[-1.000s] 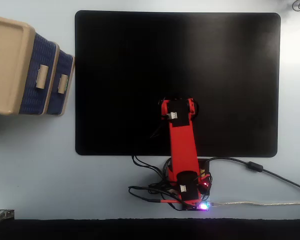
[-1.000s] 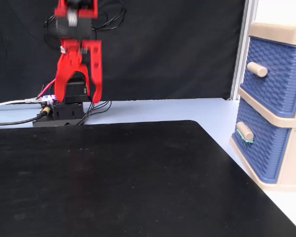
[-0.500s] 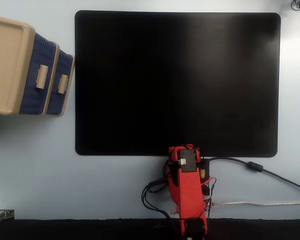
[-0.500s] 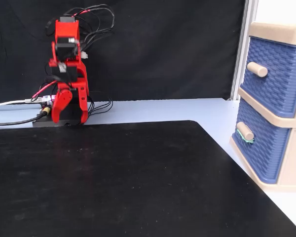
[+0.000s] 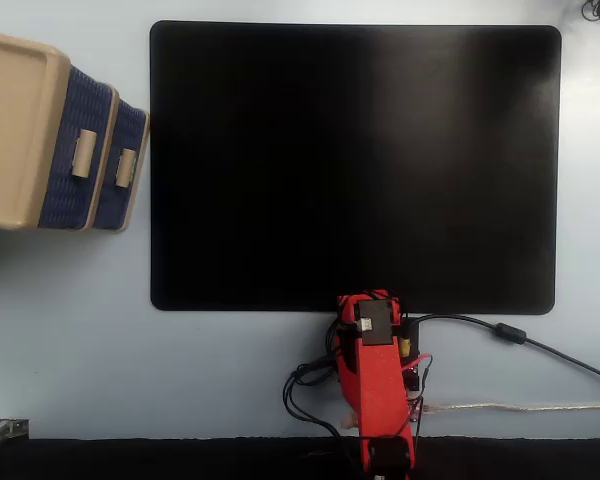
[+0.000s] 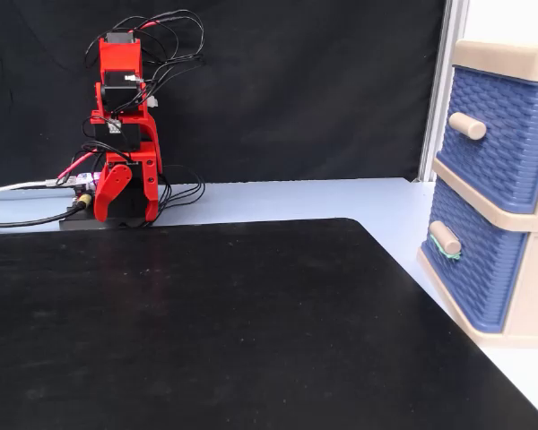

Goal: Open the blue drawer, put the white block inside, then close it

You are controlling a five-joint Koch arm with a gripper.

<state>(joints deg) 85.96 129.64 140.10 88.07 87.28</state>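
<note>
Both blue drawers (image 6: 498, 139) are pushed in, so their insides stay hidden. The side fixed view shows a green band (image 6: 446, 253) on the lower handle (image 6: 443, 236). The red arm (image 6: 121, 134) is folded up and its gripper (image 6: 125, 193) is partly open.

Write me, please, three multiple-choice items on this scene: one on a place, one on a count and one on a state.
1. In the fixed view from above, the drawer unit stands:
A) on the black mat
B) left of the mat
C) right of the mat

2. Blue drawers in the unit:
A) one
B) two
C) four

3. The drawers are:
A) both pulled out
B) only the upper one open
C) both shut

Key:
1 B, the unit stands on the pale table, off the mat's left edge.
2 B, an upper blue drawer and a lower blue drawer show.
3 C, both fronts sit flush in the beige frame.
</note>
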